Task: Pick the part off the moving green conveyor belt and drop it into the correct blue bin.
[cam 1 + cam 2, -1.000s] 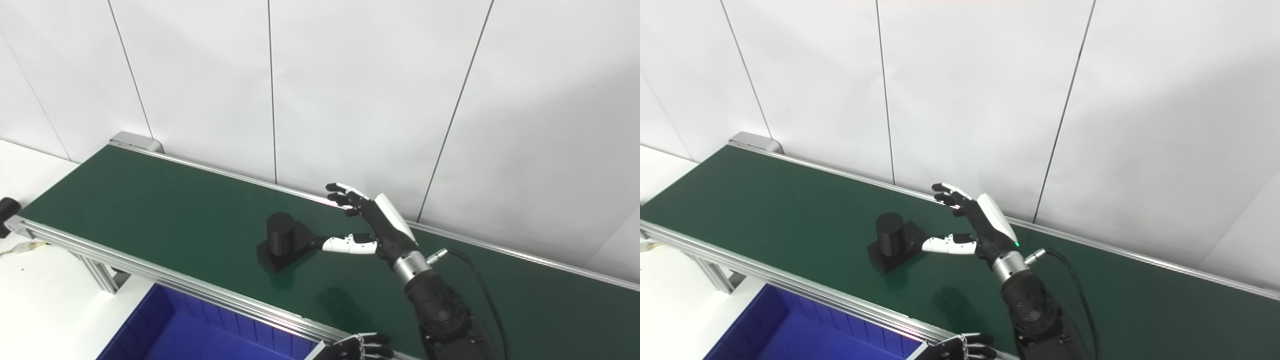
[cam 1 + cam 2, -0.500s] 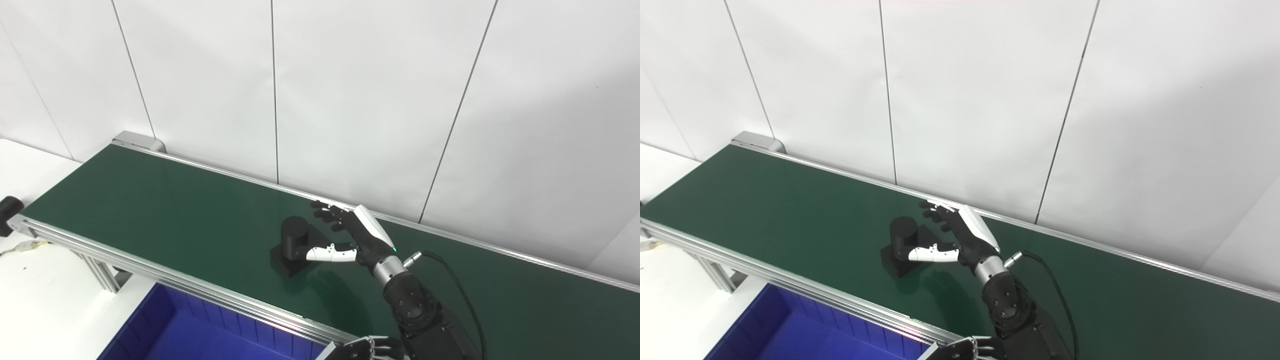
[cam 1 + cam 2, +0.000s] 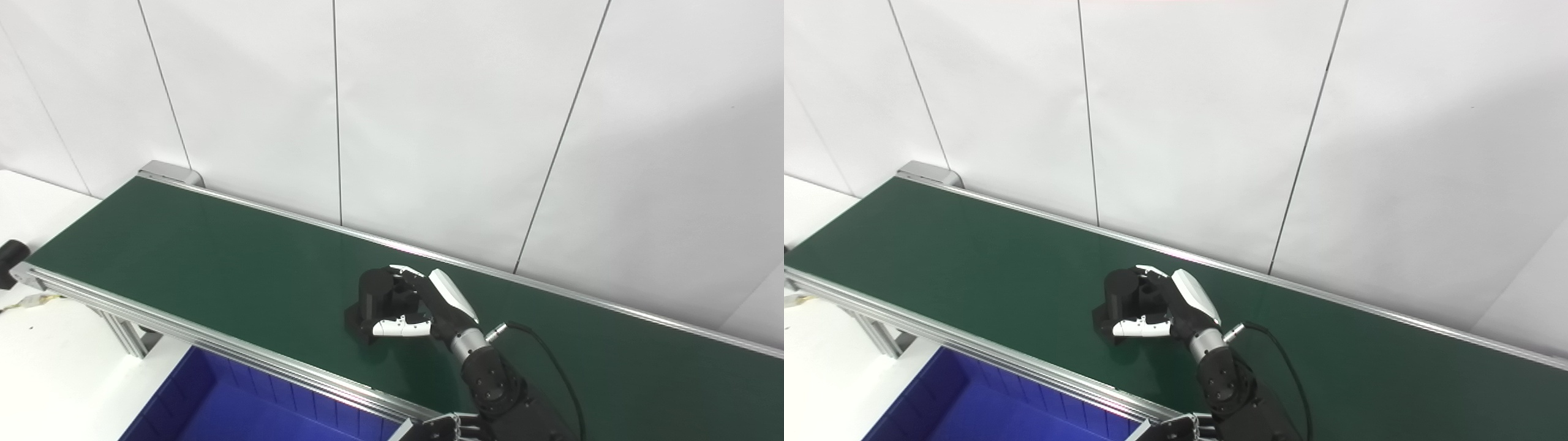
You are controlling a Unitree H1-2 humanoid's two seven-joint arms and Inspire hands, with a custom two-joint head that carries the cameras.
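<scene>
A black part (image 3: 371, 293), a short cylinder on a square base, rests on the green conveyor belt (image 3: 214, 257) near its middle. My right hand (image 3: 432, 303) reaches in from the right and is shut on the part: its fingers curl over the cylinder's far side and top, and the white thumb lies across the near side of the base. Much of the part's right side is hidden by the hand. Only part of my left hand (image 3: 446, 425) shows at the bottom edge, below the belt's near rail.
A blue bin (image 3: 245, 410) sits below the belt's near aluminium rail (image 3: 184, 337). A white panelled wall rises right behind the far rail. A black knob (image 3: 9, 254) sticks out at the belt's left end, above a white table surface.
The part has ridden the belt to the right. My right hand came down and left onto it, and its spread fingers have curled shut around the cylinder. The view shifted slightly.
</scene>
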